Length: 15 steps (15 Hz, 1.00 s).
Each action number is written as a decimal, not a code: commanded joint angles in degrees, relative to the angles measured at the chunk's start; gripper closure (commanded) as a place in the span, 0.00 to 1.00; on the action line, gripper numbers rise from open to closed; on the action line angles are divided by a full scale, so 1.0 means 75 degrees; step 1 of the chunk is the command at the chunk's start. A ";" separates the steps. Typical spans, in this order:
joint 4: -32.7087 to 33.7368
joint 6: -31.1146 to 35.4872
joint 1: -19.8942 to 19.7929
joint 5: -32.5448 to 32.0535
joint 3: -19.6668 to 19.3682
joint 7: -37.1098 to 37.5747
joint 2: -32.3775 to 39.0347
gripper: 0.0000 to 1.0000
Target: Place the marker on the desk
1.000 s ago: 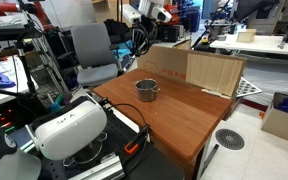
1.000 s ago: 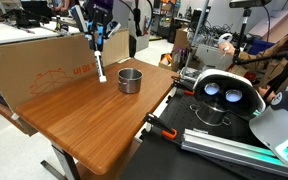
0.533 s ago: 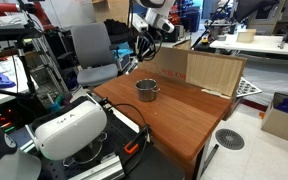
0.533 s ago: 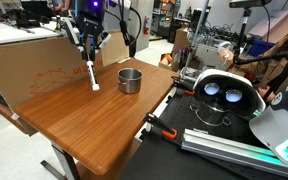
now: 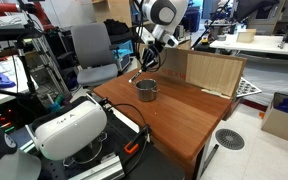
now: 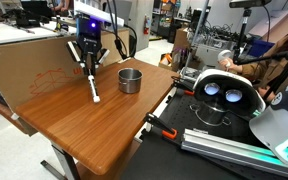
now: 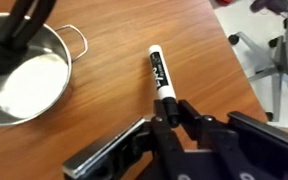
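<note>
The marker (image 6: 92, 86) is a slim white stick with a black band. My gripper (image 6: 87, 65) is shut on its upper end and holds it tilted, with the lower tip touching or just above the reddish-brown desk (image 6: 94, 130). In the wrist view the marker (image 7: 161, 76) points away from the fingers (image 7: 172, 112) over the wood, to the right of the small metal cup (image 7: 19, 80). In an exterior view the gripper (image 5: 147, 62) hangs to the left of the cup (image 5: 147, 90).
The metal cup (image 6: 130, 80) stands right of the marker tip. A cardboard panel (image 6: 34, 65) runs along the desk's back edge, and a plywood panel (image 5: 212, 72) stands on the desk (image 5: 184, 115). A white headset (image 6: 222, 95) sits off the desk's right side.
My gripper has come down with the marker and shifted away from the cup. The marker's lower tip has dropped to the desk surface. The cup has not moved.
</note>
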 commanded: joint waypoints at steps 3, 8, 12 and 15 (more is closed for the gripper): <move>0.1123 -0.0471 -0.0011 -0.0142 0.0059 0.0766 0.0963 0.94; 0.1711 -0.0824 0.0066 -0.0339 0.0028 0.1163 0.1417 0.45; 0.2024 -0.1118 0.0049 -0.0353 0.0041 0.1239 0.1563 0.16; 0.2097 -0.1219 0.0053 -0.0351 0.0045 0.1218 0.1558 0.00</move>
